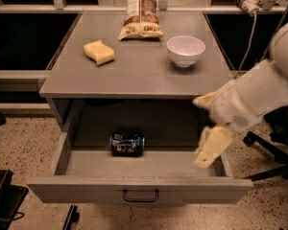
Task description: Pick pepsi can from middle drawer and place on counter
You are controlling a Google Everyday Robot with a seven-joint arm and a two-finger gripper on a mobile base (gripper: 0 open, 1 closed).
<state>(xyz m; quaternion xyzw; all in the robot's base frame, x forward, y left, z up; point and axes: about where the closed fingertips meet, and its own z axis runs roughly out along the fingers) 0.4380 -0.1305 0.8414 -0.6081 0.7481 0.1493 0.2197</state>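
The reach toward the can was judged to be the step in hand, as nothing had yet been grasped. The can [127, 144] was seen lying on its side on the floor of the open drawer [139, 189], left of centre and apart from every wall. The gripper [211, 146] was held over the right part of the drawer, below the front edge of the counter [134, 78] and well apart from the can. It was set wide open.

For the next move, the gripper would need to be carried leftward and lowered onto the can, and turned so that the round body is spanned across its width. Room under the counter's overhang was judged to be tight, and a roll was to be expected if the can were touched off-centre. For the placing, bare counter was noted in front of the sponge [99, 52], the bag [140, 14] and the bowl [186, 50].

The back of the drawer was lost in shadow beneath the counter. The arm [259, 95] was cut off at the right edge, and the can's markings could hardly be made out.
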